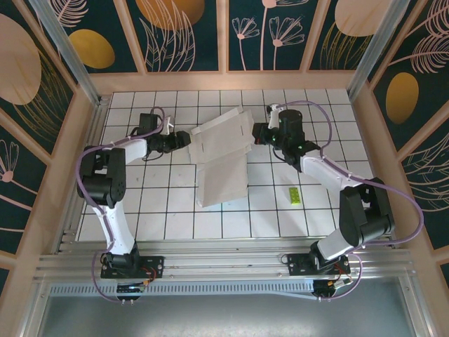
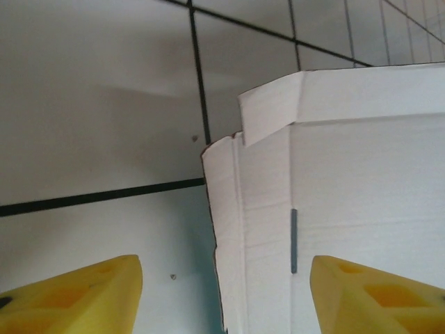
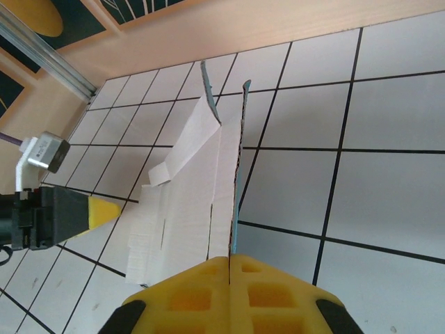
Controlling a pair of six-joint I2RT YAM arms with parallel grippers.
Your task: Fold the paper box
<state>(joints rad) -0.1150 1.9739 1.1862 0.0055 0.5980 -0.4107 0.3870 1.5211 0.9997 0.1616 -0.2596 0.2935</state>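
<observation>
Folding underway: right gripper (image 3: 229, 268) clamped paper box (image 1: 221, 151) edge; left gripper (image 2: 226, 292) jaws stood apart astride opposite flap; next likely needed pinch.

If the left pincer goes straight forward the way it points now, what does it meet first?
The paper box: its white creased edge lies between the open fingers of the left pincer, so going straight on it would likely meet that card first. Depth is unclear.
</observation>
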